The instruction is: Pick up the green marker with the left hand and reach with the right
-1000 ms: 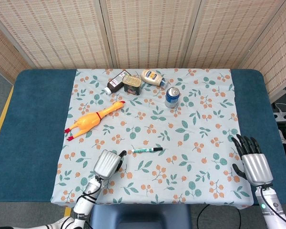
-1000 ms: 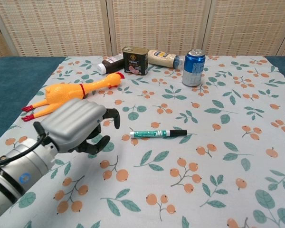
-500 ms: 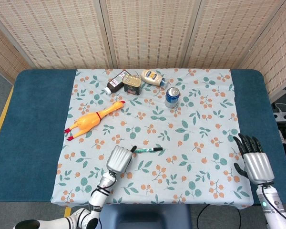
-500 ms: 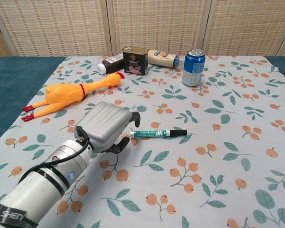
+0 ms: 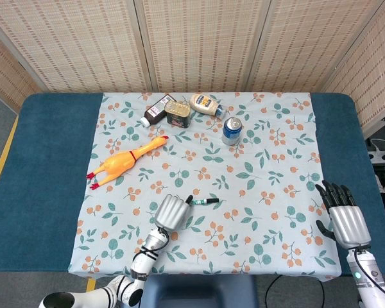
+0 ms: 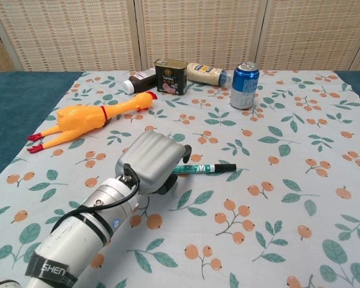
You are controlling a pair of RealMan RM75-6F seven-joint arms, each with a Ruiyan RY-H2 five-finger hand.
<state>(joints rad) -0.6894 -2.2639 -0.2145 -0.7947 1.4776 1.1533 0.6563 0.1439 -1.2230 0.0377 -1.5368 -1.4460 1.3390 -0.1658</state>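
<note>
Left robot hand (image 6: pixel 153 161), fingers curled over the green marker's (image 6: pixel 211 168) left end at frame centre, grip unconfirmed; marker may roll free.

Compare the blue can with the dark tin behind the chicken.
The can is round, blue and silver, and stands alone. The tin is boxy, dark with a gold rim, and sits between two lying bottles. Both stand upright at the far side of the cloth.
</note>
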